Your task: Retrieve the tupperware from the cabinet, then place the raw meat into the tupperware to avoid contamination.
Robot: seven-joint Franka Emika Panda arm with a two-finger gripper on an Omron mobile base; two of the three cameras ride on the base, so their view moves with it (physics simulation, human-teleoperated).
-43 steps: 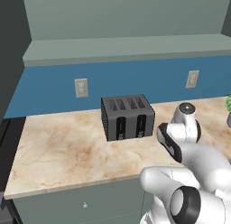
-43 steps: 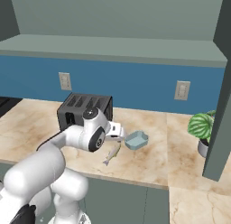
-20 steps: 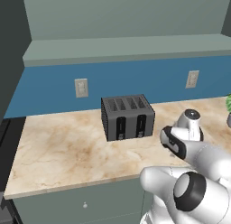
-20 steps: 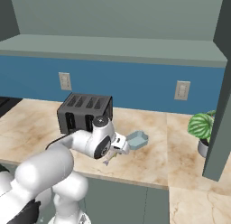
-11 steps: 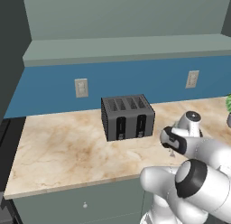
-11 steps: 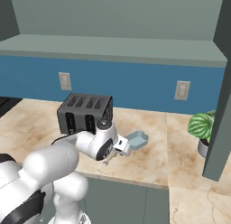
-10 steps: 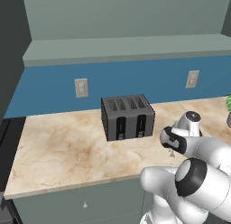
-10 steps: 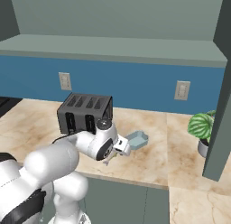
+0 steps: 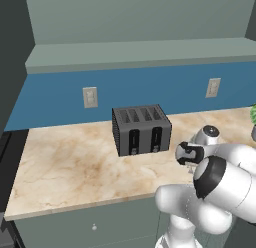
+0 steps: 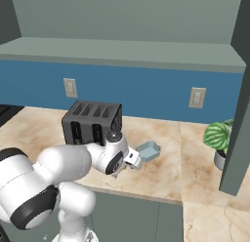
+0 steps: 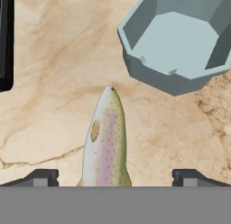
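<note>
The pincer point(image 11: 115, 175) hangs low over the tabletop point(image 11: 49, 78) with its tips spread wide, one on each side of the fish point(image 11: 105, 142), gripping nothing. The fish lies flat on the marble, its nose toward the tupperware point(image 11: 178, 44), which sits just beyond it, near but apart, upright and with nothing in it. In the right base view the tupperware point(image 10: 148, 151) rests right of the toaster point(image 10: 92, 122). Above the blue wall hangs the cabinet point(image 10: 122, 16), doors open.
</note>
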